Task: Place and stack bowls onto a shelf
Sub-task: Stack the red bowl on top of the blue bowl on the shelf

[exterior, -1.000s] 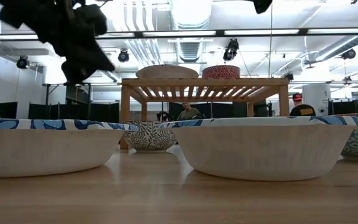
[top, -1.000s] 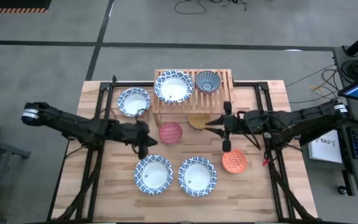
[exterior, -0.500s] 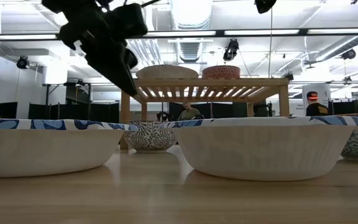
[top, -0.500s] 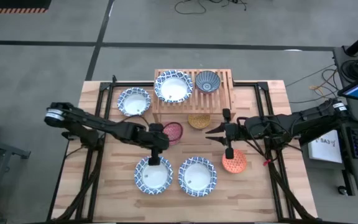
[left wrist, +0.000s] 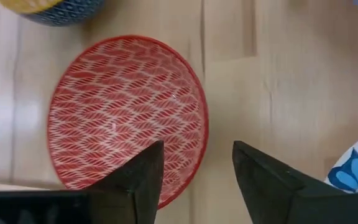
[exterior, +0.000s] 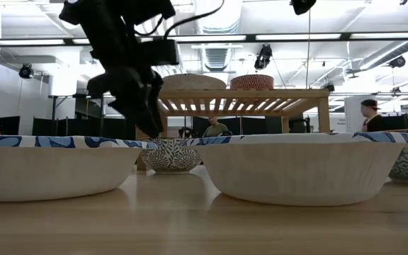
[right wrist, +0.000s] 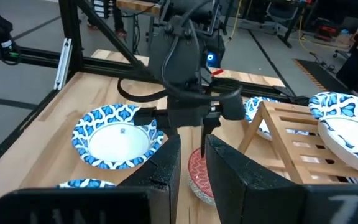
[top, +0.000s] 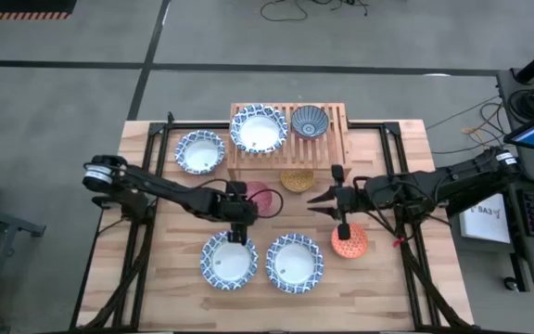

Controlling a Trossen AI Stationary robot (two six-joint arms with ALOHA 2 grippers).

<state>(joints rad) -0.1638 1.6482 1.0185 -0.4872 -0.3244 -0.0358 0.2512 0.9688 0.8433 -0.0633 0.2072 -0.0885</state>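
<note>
Left gripper [left wrist: 196,180] fingers part, empty, straddling the red bowl [left wrist: 128,115] rim to grasp it; right gripper [top: 327,203], narrowly parted, waits empty.

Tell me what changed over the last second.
The left tool swung rightward and came down over the red bowl, its fingers spreading astride the near rim; nothing is gripped yet. The right tool edged slightly toward the orange bowl. All bowls and the shelf stayed put.
</note>
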